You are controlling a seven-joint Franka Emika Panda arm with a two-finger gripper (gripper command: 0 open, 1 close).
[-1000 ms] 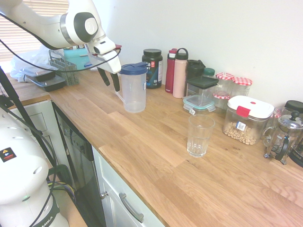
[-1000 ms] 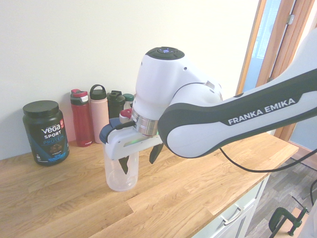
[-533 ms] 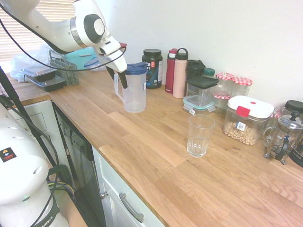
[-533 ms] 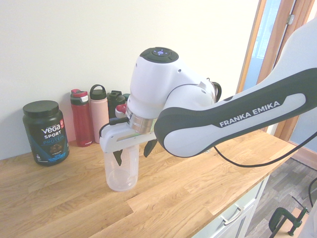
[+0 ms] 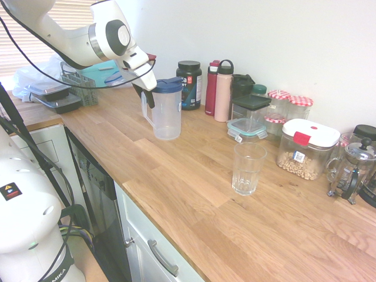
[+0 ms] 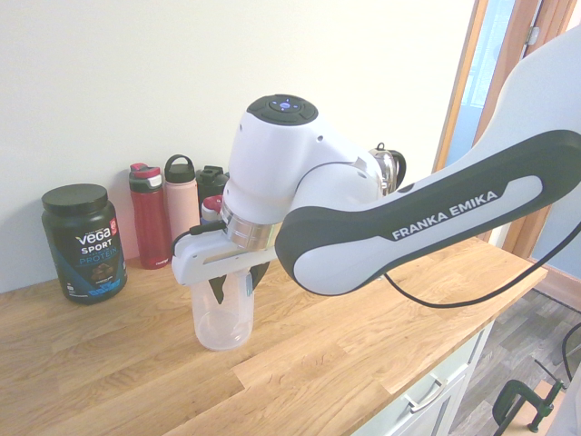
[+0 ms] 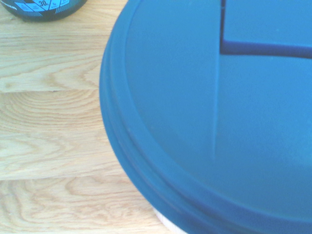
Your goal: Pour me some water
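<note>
gripper [image 6: 234, 289] closer around upright pitcher [image 5: 167, 111]

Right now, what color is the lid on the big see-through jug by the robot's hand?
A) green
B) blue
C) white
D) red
B, because the lid on top of the jug shows blue in the first exterior view, and the wrist view shows it blue from close up too.
</note>
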